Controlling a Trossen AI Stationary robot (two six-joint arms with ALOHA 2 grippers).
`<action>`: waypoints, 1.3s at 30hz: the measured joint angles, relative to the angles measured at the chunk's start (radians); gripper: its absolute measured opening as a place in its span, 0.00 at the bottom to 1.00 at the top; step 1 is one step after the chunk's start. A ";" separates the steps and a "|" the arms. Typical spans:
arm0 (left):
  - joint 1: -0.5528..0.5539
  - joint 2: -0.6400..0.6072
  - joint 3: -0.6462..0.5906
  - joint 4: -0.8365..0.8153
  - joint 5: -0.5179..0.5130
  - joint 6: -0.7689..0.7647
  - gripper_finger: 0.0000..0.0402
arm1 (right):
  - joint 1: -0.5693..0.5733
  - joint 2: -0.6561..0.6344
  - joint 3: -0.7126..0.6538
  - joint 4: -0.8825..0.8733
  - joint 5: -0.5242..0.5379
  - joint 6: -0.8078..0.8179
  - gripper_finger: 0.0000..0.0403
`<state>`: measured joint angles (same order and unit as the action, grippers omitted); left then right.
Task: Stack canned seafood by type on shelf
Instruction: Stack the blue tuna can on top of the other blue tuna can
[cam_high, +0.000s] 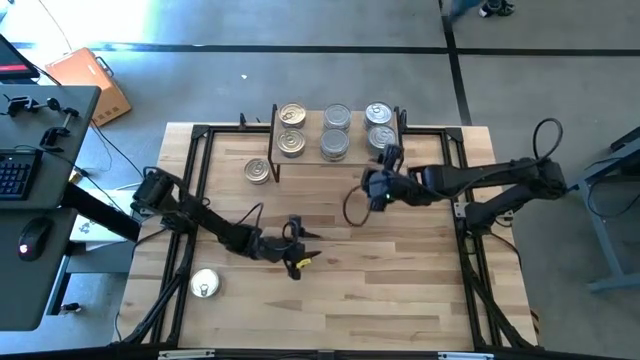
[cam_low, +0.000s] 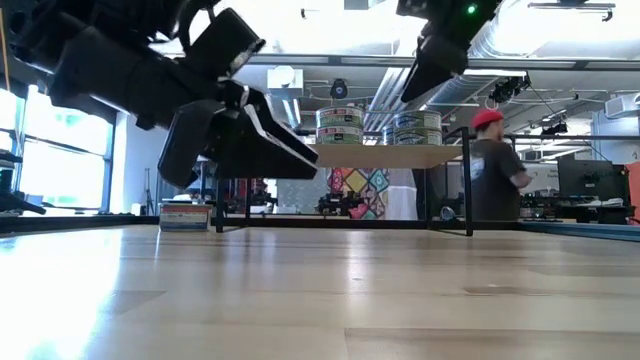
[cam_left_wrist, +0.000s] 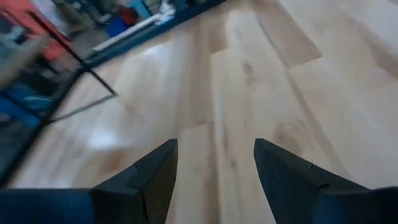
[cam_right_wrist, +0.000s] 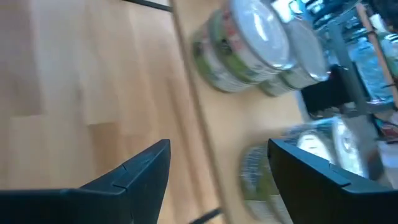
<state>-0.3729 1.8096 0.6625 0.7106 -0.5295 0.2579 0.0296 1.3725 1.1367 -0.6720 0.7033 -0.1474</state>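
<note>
The shelf (cam_high: 312, 130) stands at the table's far middle on thin black legs. Several tins of canned seafood (cam_high: 334, 145) rest on its top in three columns, also seen in the low view (cam_low: 340, 125) and the right wrist view (cam_right_wrist: 249, 43). One tin (cam_high: 258, 171) sits on the table left of the shelf. Another (cam_high: 205, 285) sits near the front left. My right gripper (cam_high: 388, 157) hovers open and empty at the shelf's right end, above its near edge (cam_right_wrist: 219, 143). My left gripper (cam_high: 308, 246) is open and empty over the table's middle (cam_left_wrist: 214, 144).
A black frame (cam_high: 200, 180) runs along the table's left and right sides. A dark cable loop (cam_high: 355, 207) hangs under my right arm. A person (cam_low: 492, 170) stands in the room beyond the table. Bare wood lies between the two grippers.
</note>
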 joint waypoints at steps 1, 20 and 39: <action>-0.008 -0.014 0.000 -0.015 -0.033 0.012 0.51 | 0.013 0.000 -0.006 0.002 -0.005 0.018 0.64; -0.378 -0.528 0.167 -1.266 -0.181 -0.723 0.45 | 0.333 0.352 -0.390 1.401 -0.304 0.056 0.52; -0.639 -0.303 0.212 -1.773 0.675 -1.901 0.18 | 0.341 0.604 -0.195 1.385 -0.284 -0.096 0.52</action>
<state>-1.0122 1.5068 0.8745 -1.0629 0.1460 -1.6436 0.3705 1.9770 0.9413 0.7133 0.4194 -0.2435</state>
